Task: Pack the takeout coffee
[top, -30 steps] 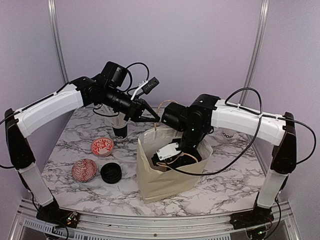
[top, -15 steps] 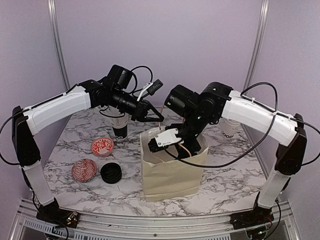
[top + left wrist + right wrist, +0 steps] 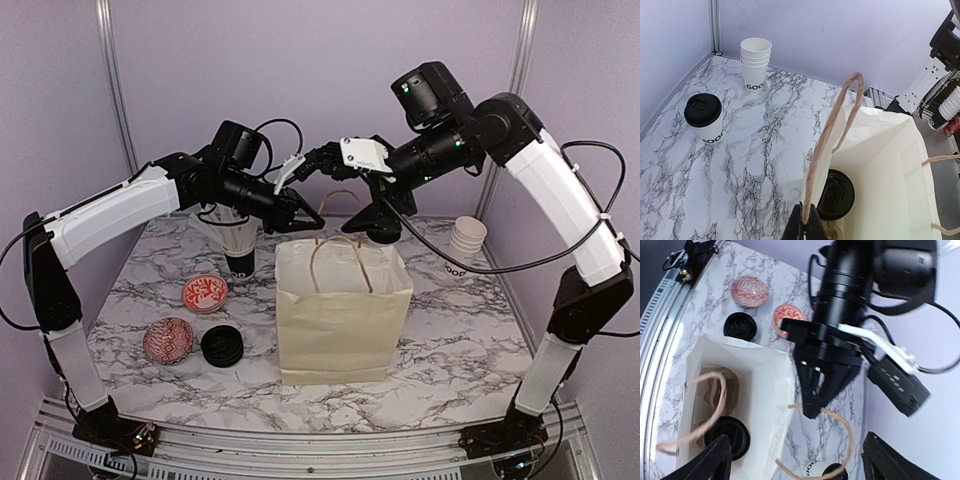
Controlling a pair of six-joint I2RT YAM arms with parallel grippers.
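Takeout coffee (image 3: 835, 194) one's in the bag (image 3: 880, 150), left claw (image 3: 806, 227) pinching a handle (image 3: 835, 125), right claw (image 3: 795, 437) wide and empty, probably fetching the second cup (image 3: 703, 116) next.

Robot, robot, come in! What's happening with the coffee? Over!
Left gripper shut on bag handle. Right gripper open, empty, above paper bag. One lidded cup inside; second lidded cup on table. Bag mouth unblocked.
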